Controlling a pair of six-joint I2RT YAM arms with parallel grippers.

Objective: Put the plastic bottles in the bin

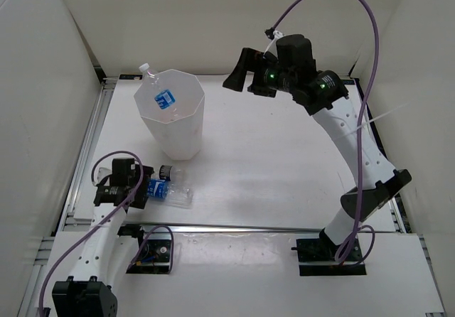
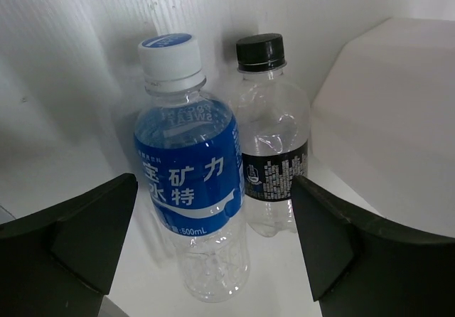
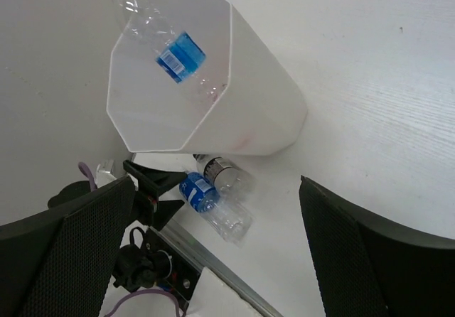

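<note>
The white faceted bin (image 1: 178,136) stands at the back left of the table. One blue-labelled bottle (image 1: 162,97) leans inside it, its white cap above the rim; it also shows in the right wrist view (image 3: 178,54). A second blue-labelled bottle (image 1: 167,191) and the black-capped, dark-labelled bottle (image 1: 169,172) lie side by side in front of the bin. My left gripper (image 1: 146,182) is open at table level beside them; in the left wrist view (image 2: 213,189) the blue bottle (image 2: 190,182) lies between the spread fingers, untouched, with the dark bottle (image 2: 274,160) beside it. My right gripper (image 1: 240,79) is open and empty, high beside the bin. The red-labelled bottle is out of view.
White walls enclose the table on the left, back and right. A metal rail (image 1: 234,228) runs along the near edge, just in front of the lying bottles. The bin wall (image 2: 387,118) is close on the right in the left wrist view.
</note>
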